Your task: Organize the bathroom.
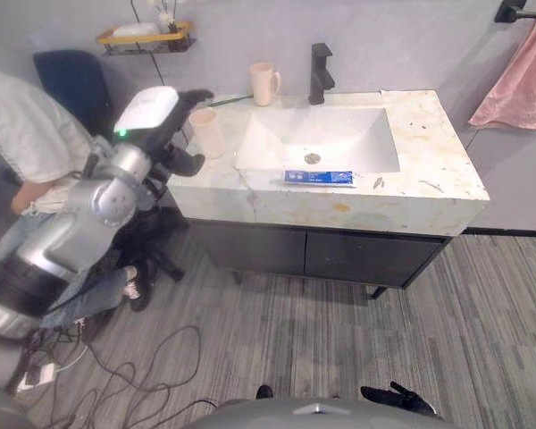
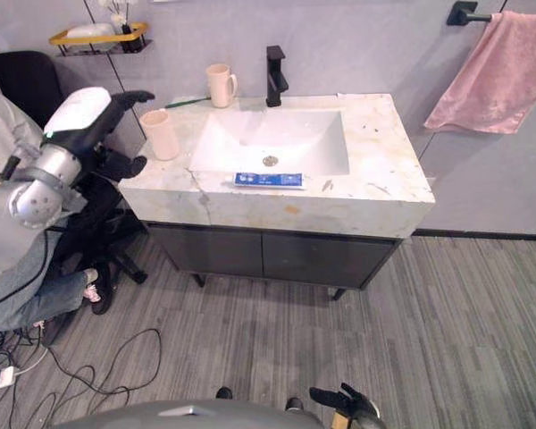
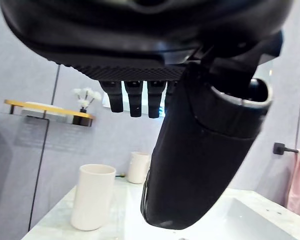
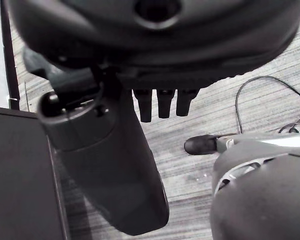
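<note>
A cream tumbler [image 1: 207, 132] stands near the left edge of the marble vanity top [image 1: 429, 170]. My left hand [image 1: 186, 125] hovers just left of it, open, with fingers above and thumb below, not touching it. In the left wrist view the tumbler [image 3: 92, 202] shows past the straight fingers [image 3: 135, 97], apart from them. A blue toothpaste box [image 1: 318, 178] lies on the front rim of the sink [image 1: 339, 134]. A cream mug [image 1: 264, 83] stands at the back, with a green toothbrush [image 1: 232, 99] lying beside it. My right hand [image 4: 155, 30] hangs open over the floor, holding nothing.
A black faucet [image 1: 321, 73] rises behind the sink. A pink towel [image 1: 518, 80] hangs on the wall at right. A yellow shelf [image 1: 145, 37] is mounted at back left. A person [image 1: 27, 134] sits on a dark chair [image 1: 71, 80] close to my left arm.
</note>
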Motion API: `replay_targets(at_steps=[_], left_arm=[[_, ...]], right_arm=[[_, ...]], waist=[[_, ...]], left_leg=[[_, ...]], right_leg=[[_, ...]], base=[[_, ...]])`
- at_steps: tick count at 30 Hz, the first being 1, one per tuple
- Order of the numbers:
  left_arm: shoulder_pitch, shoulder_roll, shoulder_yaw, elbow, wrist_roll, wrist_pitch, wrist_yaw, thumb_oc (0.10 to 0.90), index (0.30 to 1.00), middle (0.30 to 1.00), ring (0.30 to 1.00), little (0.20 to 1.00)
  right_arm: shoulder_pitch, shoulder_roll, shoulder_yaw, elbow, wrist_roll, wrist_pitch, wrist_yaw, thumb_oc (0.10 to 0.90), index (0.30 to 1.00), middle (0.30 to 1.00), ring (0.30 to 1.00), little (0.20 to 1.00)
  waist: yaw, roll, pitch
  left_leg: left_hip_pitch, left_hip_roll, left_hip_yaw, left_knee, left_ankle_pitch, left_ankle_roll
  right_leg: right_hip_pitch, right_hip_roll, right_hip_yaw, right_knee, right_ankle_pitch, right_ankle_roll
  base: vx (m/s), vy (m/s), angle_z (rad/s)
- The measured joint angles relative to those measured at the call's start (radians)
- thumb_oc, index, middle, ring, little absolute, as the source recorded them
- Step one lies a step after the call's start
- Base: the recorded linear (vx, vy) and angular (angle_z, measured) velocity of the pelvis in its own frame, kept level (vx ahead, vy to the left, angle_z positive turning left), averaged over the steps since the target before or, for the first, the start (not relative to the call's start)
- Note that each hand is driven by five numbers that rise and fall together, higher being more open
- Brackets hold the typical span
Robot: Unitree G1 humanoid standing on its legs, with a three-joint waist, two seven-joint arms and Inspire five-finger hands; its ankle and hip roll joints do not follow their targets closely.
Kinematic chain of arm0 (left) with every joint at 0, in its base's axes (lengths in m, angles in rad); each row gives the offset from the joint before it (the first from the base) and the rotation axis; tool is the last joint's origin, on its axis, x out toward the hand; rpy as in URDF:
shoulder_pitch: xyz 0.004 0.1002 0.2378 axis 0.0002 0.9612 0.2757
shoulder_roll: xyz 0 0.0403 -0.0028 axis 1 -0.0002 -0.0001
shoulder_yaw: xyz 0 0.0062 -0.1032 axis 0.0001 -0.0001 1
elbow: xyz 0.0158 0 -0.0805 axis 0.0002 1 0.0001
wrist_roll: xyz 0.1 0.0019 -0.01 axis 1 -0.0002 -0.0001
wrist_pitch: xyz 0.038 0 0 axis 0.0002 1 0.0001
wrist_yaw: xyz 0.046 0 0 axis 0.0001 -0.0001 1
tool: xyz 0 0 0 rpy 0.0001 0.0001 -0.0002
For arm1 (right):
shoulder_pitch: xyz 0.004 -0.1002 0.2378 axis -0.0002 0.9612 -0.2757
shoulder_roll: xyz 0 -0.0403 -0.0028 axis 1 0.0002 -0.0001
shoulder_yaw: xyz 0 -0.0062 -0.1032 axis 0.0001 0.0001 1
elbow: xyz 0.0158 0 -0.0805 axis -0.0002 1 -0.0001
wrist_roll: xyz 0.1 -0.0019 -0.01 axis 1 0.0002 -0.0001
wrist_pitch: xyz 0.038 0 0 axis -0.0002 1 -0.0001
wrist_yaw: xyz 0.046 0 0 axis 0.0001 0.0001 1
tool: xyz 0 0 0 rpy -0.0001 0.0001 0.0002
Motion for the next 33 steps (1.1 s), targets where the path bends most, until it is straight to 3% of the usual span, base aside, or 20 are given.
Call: replay_targets(at_steps=[5, 9, 15, 33], left_arm=[[-0.051, -0.004, -0.155, 0.047, -0.045, -0.027, -0.104, 0.800, 0.900, 0.900, 0.900, 0.900], [-0.048, -0.077, -0.248, 0.145, -0.081, -0.056, -0.158, 0.800, 0.900, 0.900, 0.900, 0.900], [-0.045, -0.154, -0.256, 0.208, -0.071, -0.059, -0.160, 0.800, 0.900, 0.900, 0.900, 0.900], [-0.105, -0.171, -0.282, 0.293, -0.073, -0.029, -0.122, 0.800, 0.900, 0.900, 0.900, 0.900]], right_arm=[[-0.029, -0.013, 0.001, 0.001, -0.002, 0.019, 0.008, 0.800, 0.900, 0.900, 0.900, 0.900], [-0.042, -0.035, 0.000, 0.003, -0.003, 0.022, 0.015, 0.800, 0.900, 0.900, 0.900, 0.900], [-0.037, -0.037, 0.001, 0.004, -0.003, 0.031, 0.014, 0.800, 0.900, 0.900, 0.900, 0.900], [0.005, -0.036, 0.000, 0.003, -0.002, 0.028, 0.003, 0.800, 0.900, 0.900, 0.900, 0.900]], waist=[[-0.035, 0.023, -0.016], [-0.063, 0.030, -0.021], [-0.081, 0.026, -0.017], [-0.132, 0.017, -0.009]], left_leg=[[0.004, 0.000, 0.009, 0.000, 0.001, 0.000], [0.009, 0.006, 0.020, 0.000, 0.000, -0.002], [0.018, 0.013, 0.024, 0.000, -0.001, -0.004], [0.020, 0.020, 0.050, 0.003, -0.009, -0.014]], right_leg=[[-0.001, 0.001, 0.013, 0.000, -0.001, 0.001], [0.000, 0.005, 0.021, 0.000, -0.001, 0.001], [0.008, 0.012, 0.023, 0.000, -0.002, -0.002], [-0.003, 0.019, 0.051, 0.000, -0.006, -0.007]], base=[[0.02, -0.016, -0.05], [0.06, -0.030, -0.08], [0.05, -0.024, -0.02], [0.07, -0.030, -0.04]])
